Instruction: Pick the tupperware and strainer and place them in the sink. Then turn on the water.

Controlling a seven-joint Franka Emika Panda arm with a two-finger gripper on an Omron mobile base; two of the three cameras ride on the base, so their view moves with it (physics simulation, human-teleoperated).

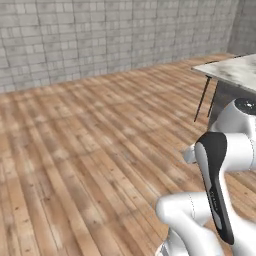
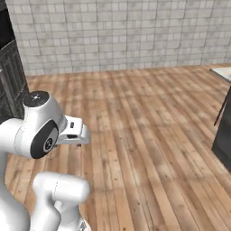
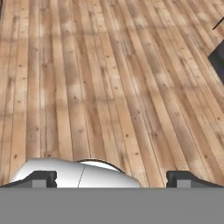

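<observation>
The tupperware, the strainer, the sink and the water are out of view. My gripper [image 3: 111, 179] is open, its two dark fingertips [image 3: 41, 177] standing far apart at the bottom of the hand view with nothing between them. It looks down at bare wooden floor [image 3: 109, 78]. The white arm [image 2: 40, 131] is folded close above the base.
A pale stone-topped counter [image 1: 232, 70] with thin dark legs [image 1: 202, 97] stands ahead on the right, with a dark block [image 2: 223, 135] beneath it. A dark cabinet [image 2: 9, 81] stands at the left. A grey brick wall [image 1: 100, 35] closes the far side of the open floor.
</observation>
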